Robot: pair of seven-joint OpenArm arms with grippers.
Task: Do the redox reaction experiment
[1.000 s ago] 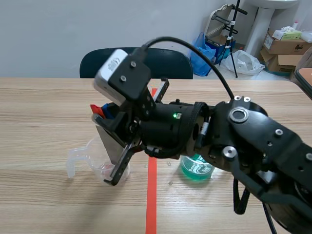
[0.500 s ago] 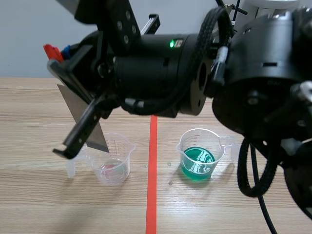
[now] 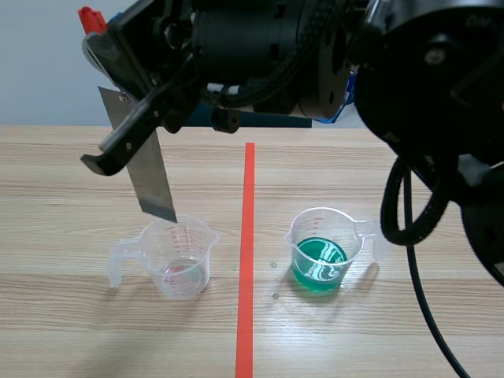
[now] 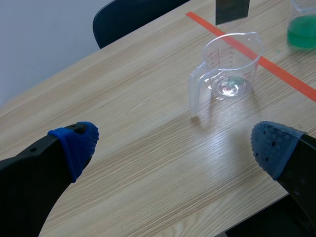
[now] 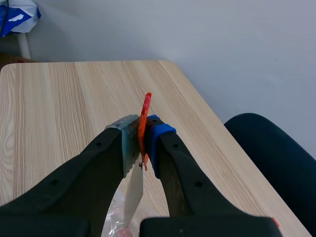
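Metal strip (image 3: pixel 148 169) hung from a red clip in my right gripper (image 5: pixel 142 140), fingers closed on the clip, lower corner at the clear beaker (image 3: pixel 179 256) rim, perhaps just above. It looked thin, stiff, light and slick, so I judged gripping the clip suited it.

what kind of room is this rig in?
Likely an office or meeting room used as a makeshift lab: wooden table, dark chair by a plain wall, measuring cup of green liquid.

Scene and left wrist: same beaker (image 3: pixel 179 256)
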